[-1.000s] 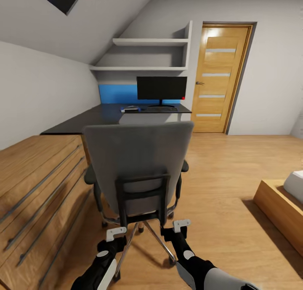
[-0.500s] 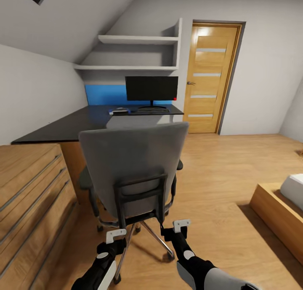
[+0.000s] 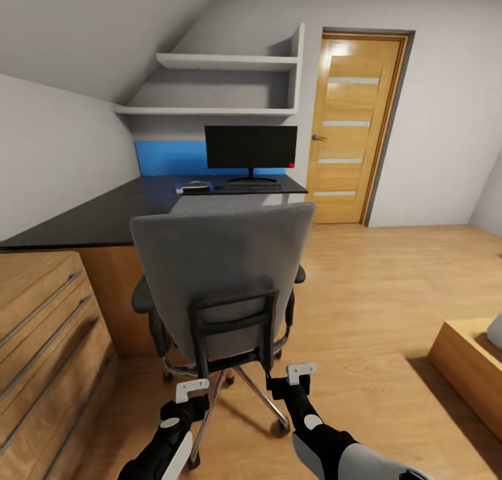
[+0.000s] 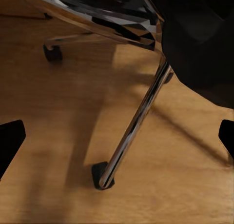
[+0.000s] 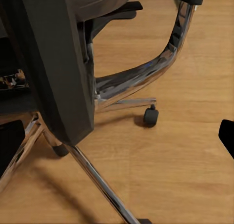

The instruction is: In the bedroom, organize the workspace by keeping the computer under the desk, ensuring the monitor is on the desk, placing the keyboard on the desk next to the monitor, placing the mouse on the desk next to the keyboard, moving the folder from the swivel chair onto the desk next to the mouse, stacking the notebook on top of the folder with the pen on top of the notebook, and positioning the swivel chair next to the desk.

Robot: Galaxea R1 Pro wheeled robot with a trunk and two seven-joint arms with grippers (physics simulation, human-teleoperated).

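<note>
Two pincers are held low behind the swivel chair (image 3: pixel 223 285): the left pincer (image 3: pixel 192 389) and the right pincer (image 3: pixel 301 373), each just behind the chair's black back frame. Both are seen spread wide with nothing between the fingers, as the dark tips at the edges of the wrist views suggest.

The step in hand is judged to be positioning the chair next to the counter (image 3: pixel 104 218). It would be done well if the back frame were met evenly by both pincers, so that the castors (image 5: pixel 150 116) roll straight and the seat is not spun. A slow push toward 12 o'clock is advised.

On the counter at 12 o'clock the monitor (image 3: pixel 251 147) is seen upright, with the keyboard (image 3: pixel 252 185) at its base. A small object at 9 o'clock of the keyboard is too small to be named. Whether the folder lies on the seat cannot be told, since the seat is hidden by the chair back.

A wooden drawer cabinet (image 3: pixel 42 354) stands at 9 o'clock, close to the chair's path, and a low wooden platform (image 3: pixel 467 368) lies at 3 o'clock.
</note>
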